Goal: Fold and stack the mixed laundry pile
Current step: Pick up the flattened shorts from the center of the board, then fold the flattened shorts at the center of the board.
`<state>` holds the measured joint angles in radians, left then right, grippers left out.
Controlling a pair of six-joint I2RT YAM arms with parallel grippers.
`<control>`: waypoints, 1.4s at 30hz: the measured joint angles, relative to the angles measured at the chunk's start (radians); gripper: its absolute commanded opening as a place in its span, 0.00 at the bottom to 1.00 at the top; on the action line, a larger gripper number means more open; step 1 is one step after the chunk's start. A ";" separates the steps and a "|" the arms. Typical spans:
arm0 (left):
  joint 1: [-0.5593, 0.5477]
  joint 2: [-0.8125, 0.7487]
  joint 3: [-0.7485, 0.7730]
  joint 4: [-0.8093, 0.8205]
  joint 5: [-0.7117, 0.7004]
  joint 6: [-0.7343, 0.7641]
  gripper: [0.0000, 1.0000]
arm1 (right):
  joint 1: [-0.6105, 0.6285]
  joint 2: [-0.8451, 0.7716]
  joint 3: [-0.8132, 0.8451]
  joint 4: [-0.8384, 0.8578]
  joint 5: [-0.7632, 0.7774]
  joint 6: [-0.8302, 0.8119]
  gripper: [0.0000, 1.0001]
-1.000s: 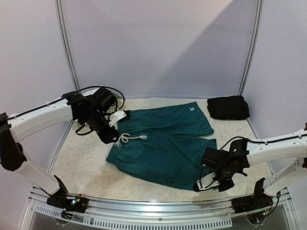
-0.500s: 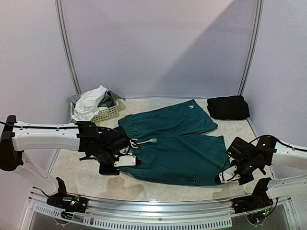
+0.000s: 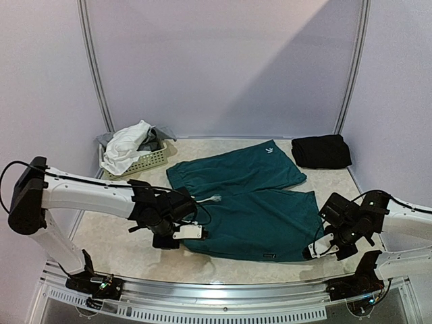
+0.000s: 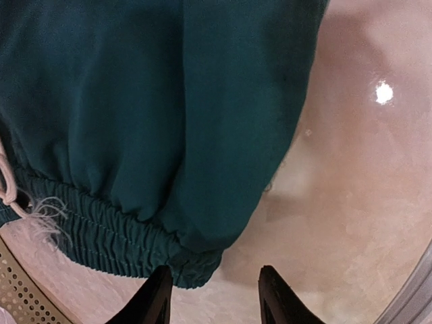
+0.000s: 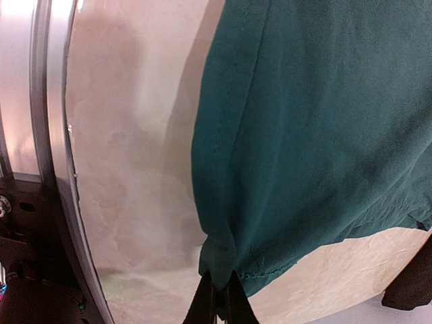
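**A:** Where do the fingers sit against the shorts?

**B:** The right gripper (image 5: pixel 219 298) is pinched tight on the near right hem corner of the dark teal-green shorts (image 3: pixel 256 209). The left gripper (image 4: pixel 216 300) stands spread at their near left corner. The elastic waistband (image 4: pixel 121 236) ends just ahead of its fingertips, with nothing between them.

**A:** And the shorts themselves?

**B:** They lie spread on the table (image 3: pixel 111 239), with the white drawstring (image 3: pixel 209 198) at their left edge. Past their far right corner lie the folded black trousers (image 3: pixel 321 150). Past their far left corner is the basket (image 3: pixel 152 161), with the white cloth (image 3: pixel 125 145) heaped on it.
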<state>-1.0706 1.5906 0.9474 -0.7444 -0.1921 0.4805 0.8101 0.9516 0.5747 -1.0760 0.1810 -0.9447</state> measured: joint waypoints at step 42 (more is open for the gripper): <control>-0.103 -0.238 0.349 -0.456 -0.010 -0.312 0.00 | -0.134 0.041 0.697 -0.217 0.053 -0.023 0.00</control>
<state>-1.1732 1.3525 1.2968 -1.2007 -0.2024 0.1684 0.6765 0.9928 1.2716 -1.2930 0.2344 -0.9672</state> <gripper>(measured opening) 0.038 0.026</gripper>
